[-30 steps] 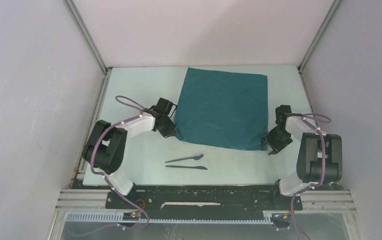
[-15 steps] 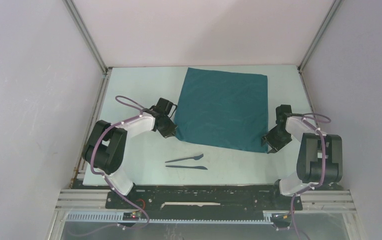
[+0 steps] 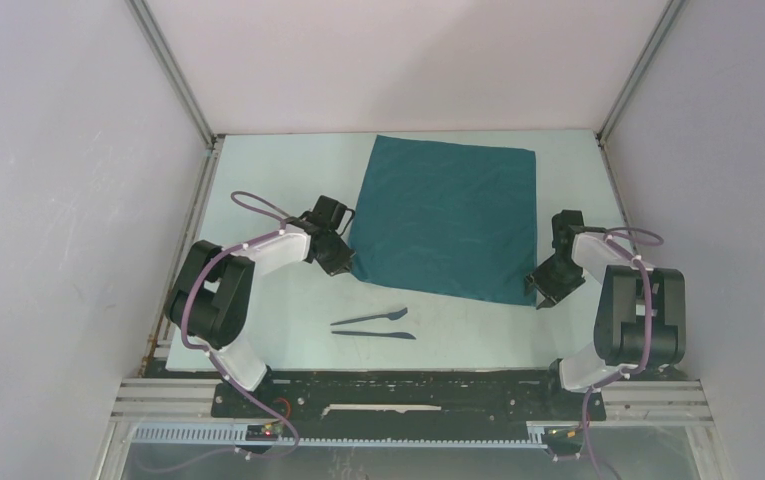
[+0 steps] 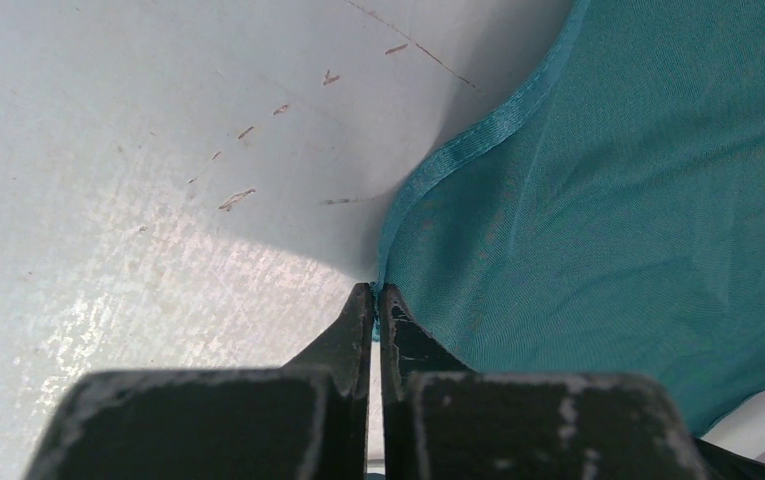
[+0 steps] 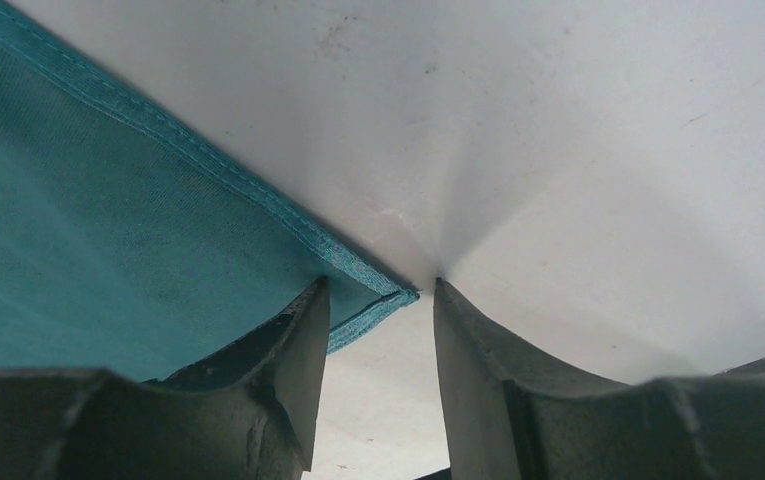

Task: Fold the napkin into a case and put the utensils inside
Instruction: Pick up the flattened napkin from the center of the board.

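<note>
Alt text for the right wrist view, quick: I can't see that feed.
The right gripper stands open with the hemmed corner of the teal napkin lying in the gap between its dark fingers, not yet pinched. White table fills the rest.

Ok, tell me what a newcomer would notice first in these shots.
A large teal napkin lies spread open on the pale table. The left end effector is pinched shut on its near-left hem, while the right end effector stands open around the near-right corner. The utensils lie side by side just in front.
</note>
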### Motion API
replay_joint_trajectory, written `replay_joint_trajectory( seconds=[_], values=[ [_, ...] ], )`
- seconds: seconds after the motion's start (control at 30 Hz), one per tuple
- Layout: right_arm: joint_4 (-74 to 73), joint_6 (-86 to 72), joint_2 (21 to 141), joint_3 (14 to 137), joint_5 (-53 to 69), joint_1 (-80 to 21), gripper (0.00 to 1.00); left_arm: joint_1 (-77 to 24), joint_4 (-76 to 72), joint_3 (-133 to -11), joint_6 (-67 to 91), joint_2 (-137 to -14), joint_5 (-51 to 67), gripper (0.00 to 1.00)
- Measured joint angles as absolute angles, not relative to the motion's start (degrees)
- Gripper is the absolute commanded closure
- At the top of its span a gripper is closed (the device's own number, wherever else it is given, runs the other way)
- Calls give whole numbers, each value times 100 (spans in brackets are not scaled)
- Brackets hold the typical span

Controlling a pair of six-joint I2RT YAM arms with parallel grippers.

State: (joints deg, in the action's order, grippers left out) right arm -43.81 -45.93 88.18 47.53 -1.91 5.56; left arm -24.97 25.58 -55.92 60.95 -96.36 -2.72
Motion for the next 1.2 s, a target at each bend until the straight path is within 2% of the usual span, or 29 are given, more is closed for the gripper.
replay_joint_trajectory(
  seconds=[0.1, 0.23, 0.5, 0.53, 0.57, 0.83, 1.07, 1.2],
  values=[
    [-4381, -4593, 8855, 4757, -209, 558, 52, -2497, 2558, -5592, 6095, -9636, -268, 100],
    [-4436, -4593, 8954, 4818, -198, 565, 62, -2497, 2558, -5592, 6095, -9636, -261, 100],
    [-4224, -4685, 8742, 4604, -89, 642, 89, -2497, 2462, -5496, 6086, -9585, -246, 100],
    [-4169, -4685, 8678, 4547, -82, 642, 99, -2497, 2451, -5454, 6082, -9564, -235, 100],
    [-4128, -4683, 8628, 4506, -78, 644, 100, -2497, 2443, -5426, 6075, -9546, -228, 100],
    [-3734, -4598, 7850, 4165, -25, 714, 100, -2495, 1868, -5017, 5837, -9048, 86, 100],
    [-3216, -4222, 5369, 4178, 637, 742, 100, -2495, 1142, -4882, 5623, -7953, 521, 100],
    [-3280, -4064, 4324, 4720, 821, 749, 100, -2495, 928, -4932, 5489, -7199, 687, 100]
  ],
)
